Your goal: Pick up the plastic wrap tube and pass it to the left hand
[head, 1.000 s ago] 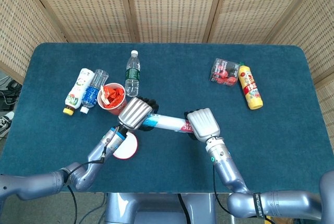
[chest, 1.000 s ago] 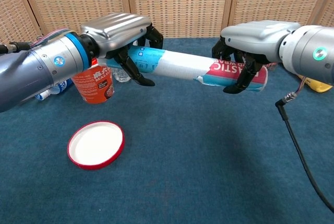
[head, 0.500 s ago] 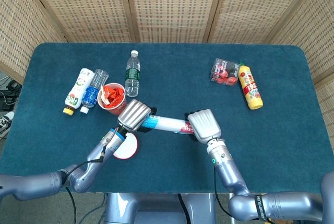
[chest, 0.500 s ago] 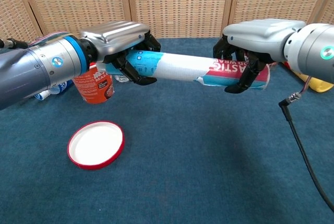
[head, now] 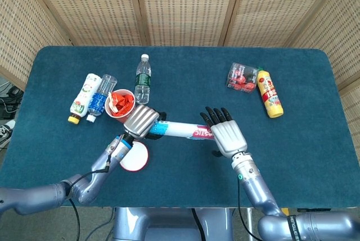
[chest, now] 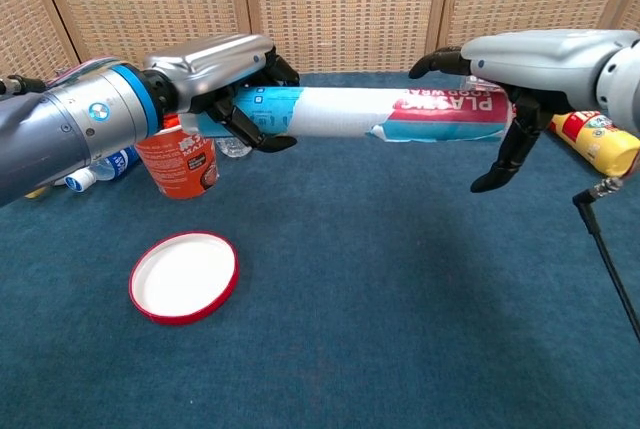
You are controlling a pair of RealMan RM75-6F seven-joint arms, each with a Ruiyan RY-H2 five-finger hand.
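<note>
The plastic wrap tube [chest: 370,114] is white with blue and red print and hangs level above the table; its middle also shows in the head view [head: 180,130]. My left hand [chest: 215,74] grips its left end, fingers curled around it [head: 141,121]. My right hand [chest: 520,64] is open beside the tube's right end, fingers spread and off the tube, the thumb pointing down. In the head view that right hand [head: 225,133] lies flat with fingers stretched out over the tube's red end.
A red cup [chest: 178,159] of red packets stands just behind my left hand, its red-rimmed lid [chest: 183,276] lying in front. Bottles [head: 143,79] [head: 83,98] lie at the back left. A yellow bottle [head: 270,92] and a clear box [head: 242,77] sit at the right.
My right hand has let go of the tube and spread its fingers. The left hand keeps its grip and the tube has risen slightly and levelled.
</note>
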